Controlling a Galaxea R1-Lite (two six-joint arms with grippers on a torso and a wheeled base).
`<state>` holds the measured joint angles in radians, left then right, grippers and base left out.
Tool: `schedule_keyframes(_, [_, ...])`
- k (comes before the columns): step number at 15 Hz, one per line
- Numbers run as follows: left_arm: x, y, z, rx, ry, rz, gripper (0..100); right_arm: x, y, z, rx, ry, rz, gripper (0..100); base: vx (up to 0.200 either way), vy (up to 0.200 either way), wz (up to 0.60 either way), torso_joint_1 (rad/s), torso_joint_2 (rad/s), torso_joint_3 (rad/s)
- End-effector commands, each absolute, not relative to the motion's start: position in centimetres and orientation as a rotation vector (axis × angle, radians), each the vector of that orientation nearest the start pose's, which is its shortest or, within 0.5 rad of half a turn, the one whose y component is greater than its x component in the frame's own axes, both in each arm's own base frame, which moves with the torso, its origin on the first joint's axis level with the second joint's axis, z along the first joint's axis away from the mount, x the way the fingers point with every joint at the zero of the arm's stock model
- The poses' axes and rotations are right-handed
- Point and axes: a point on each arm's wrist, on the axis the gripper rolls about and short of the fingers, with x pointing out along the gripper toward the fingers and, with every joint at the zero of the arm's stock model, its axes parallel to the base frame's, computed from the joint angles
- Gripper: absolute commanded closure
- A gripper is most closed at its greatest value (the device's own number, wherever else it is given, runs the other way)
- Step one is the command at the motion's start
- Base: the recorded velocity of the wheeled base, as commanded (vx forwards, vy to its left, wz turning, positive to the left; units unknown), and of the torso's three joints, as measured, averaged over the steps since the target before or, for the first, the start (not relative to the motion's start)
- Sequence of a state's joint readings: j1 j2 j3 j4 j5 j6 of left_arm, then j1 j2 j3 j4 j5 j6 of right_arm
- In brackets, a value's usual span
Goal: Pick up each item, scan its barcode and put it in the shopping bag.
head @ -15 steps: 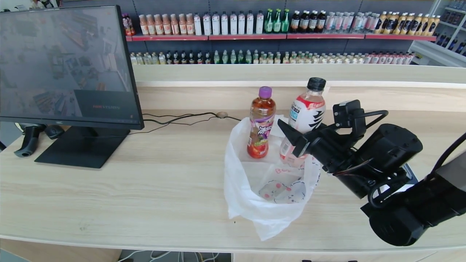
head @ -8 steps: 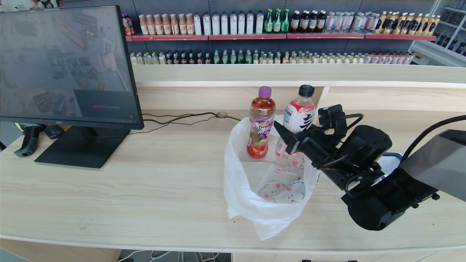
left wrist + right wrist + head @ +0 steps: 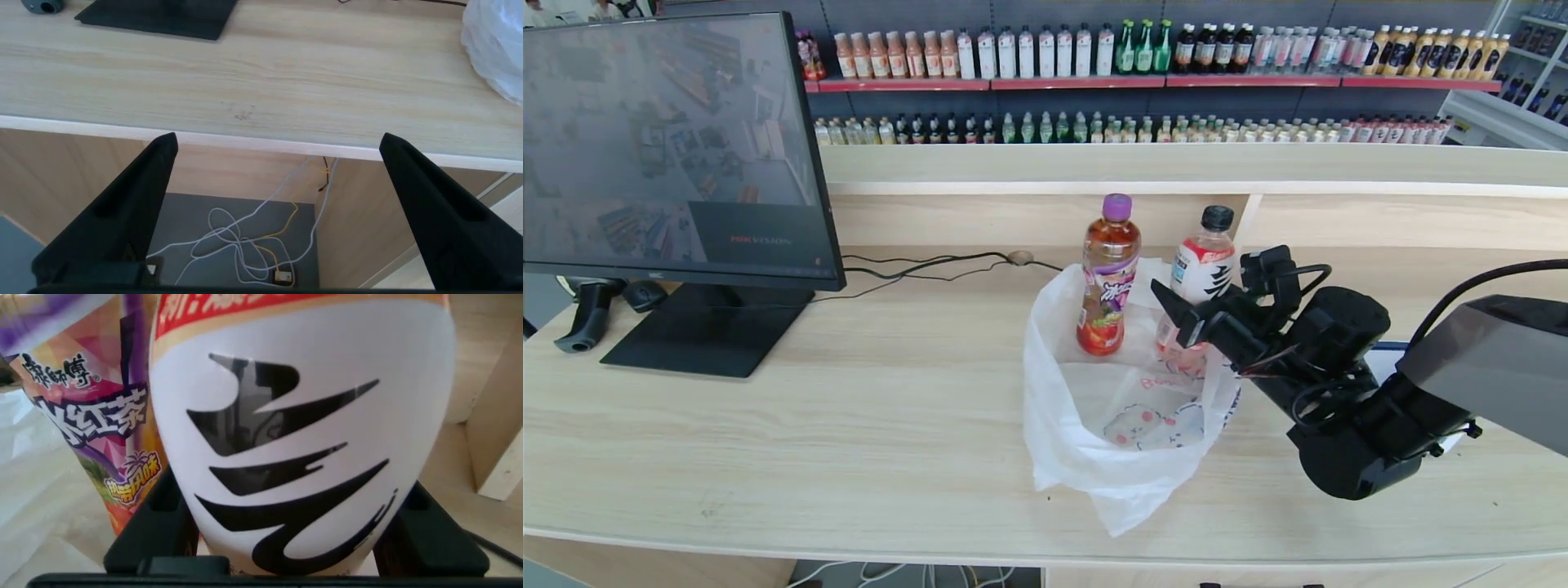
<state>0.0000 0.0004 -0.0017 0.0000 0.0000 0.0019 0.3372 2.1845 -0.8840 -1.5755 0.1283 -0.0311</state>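
Right hand (image 3: pixel 1188 327) grips the clear black-capped plastic bottle with white label (image 3: pixel 1203 265) upright over the far right of the white plastic shopping bag (image 3: pixel 1062 425), apparently to stand it beside the purple-capped tea bottle (image 3: pixel 1109 278)

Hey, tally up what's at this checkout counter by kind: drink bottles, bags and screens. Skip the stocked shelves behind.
Drink bottles: 2 (purple-capped bottle, and black-capped bottle held by the right gripper)
Bags: 1 (white shopping bag)
Screens: 1 (monitor)
Total: 4
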Motion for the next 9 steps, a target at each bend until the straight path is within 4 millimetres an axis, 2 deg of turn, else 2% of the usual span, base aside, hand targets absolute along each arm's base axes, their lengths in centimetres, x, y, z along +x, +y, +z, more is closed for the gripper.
schedule_keyframes(1, [-2.29,0.0,7.59,0.002,-0.002,0.0,0,36.93,13.52,11.68,-0.003,-0.26,0.464,100,0.0,0.0,0.0,0.0,0.0,0.0])
schedule_keyframes(9, [-2.29,0.0,7.59,0.002,-0.002,0.0,0,36.43,13.4,10.83,-0.007,-0.22,0.469,100,0.0,0.0,0.0,0.0,0.0,0.0])
